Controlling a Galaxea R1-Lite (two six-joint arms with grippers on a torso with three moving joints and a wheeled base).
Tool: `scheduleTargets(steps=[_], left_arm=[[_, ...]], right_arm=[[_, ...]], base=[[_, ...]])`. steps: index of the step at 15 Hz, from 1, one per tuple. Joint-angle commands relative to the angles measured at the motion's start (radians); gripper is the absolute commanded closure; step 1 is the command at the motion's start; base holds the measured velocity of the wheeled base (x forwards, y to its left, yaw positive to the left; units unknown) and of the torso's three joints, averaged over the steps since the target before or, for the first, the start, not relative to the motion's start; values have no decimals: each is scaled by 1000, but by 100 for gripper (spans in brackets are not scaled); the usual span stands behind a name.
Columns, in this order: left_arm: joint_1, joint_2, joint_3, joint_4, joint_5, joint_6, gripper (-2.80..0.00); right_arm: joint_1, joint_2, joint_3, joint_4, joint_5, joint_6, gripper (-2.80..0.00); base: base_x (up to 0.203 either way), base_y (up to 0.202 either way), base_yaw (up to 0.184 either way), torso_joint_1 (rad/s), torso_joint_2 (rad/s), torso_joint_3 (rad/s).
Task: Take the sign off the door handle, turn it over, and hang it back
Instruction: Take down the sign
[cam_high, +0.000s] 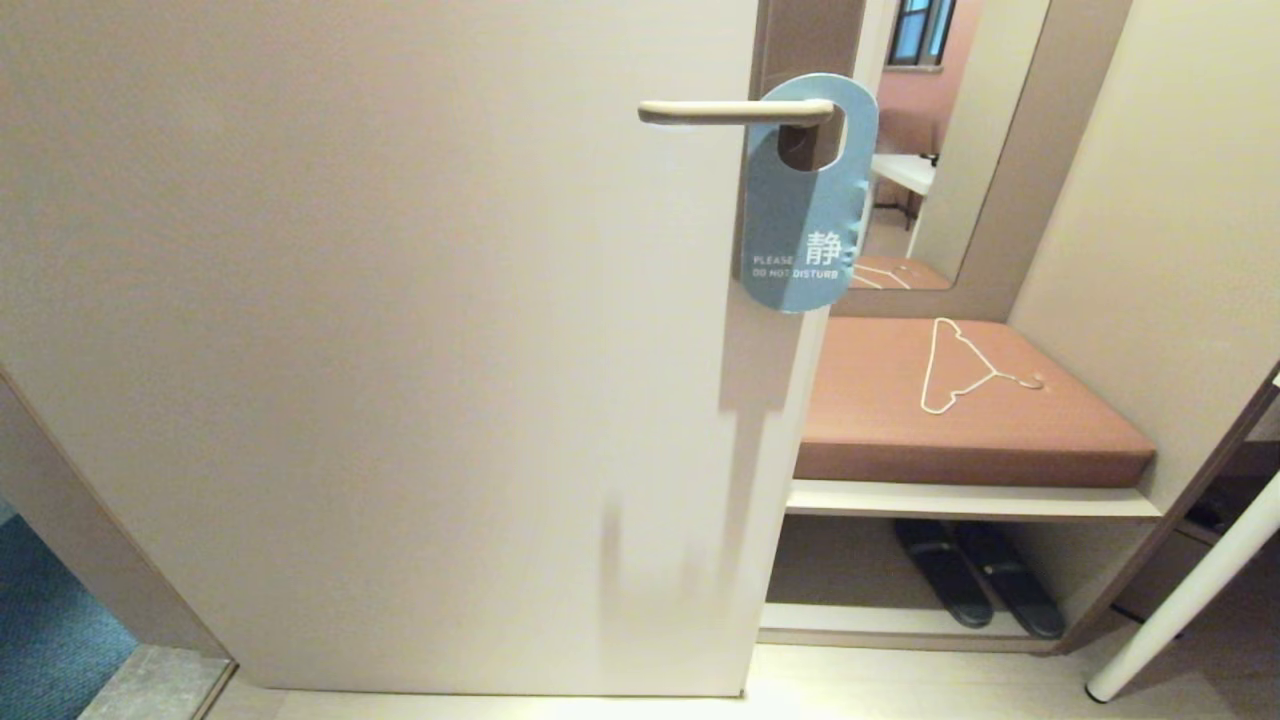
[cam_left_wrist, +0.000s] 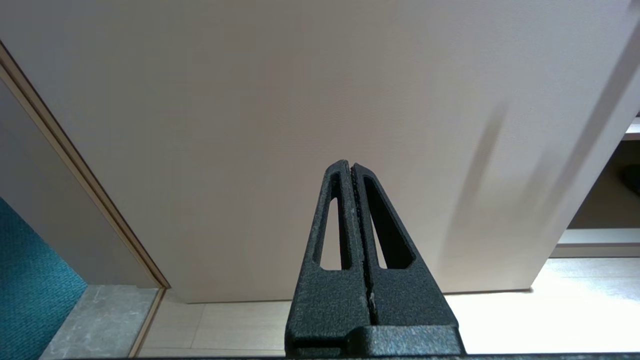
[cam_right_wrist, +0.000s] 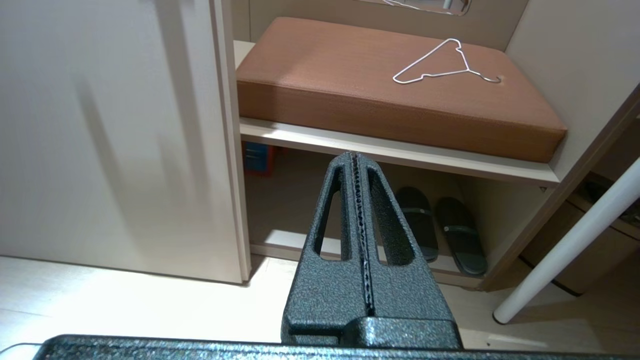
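The sign hangs by its oval hole on the door handle at the beige door's right edge, its light blue "DO NOT DISTURB" side facing me. Neither arm shows in the head view. In the left wrist view my left gripper is shut and empty, low down and pointing at the bottom part of the door. In the right wrist view my right gripper is shut and empty, low near the floor, pointing at the shelf under the bench; sign and handle do not show in either wrist view.
Right of the door a brown bench cushion carries a thin white wire hanger. Black slippers lie on the shelf below. A slanted white pole stands at the far right. Blue carpet lies at lower left.
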Motion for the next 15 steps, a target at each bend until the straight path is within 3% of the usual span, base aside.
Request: scheduleTargets(steps=[1,10,15], left_arm=[[1,2,0,0,0,1,0],[2,2,0,0,0,1,0],[2,2,0,0,0,1,0]], right_arm=[[0,2,-2,0,1,2,0],[0,1,-12,5,-1,6,0],[0,2,-154,113,22,6,0]], base=[[0,0,0,0,0,0],[0,0,0,0,0,0],[0,0,0,0,0,0]])
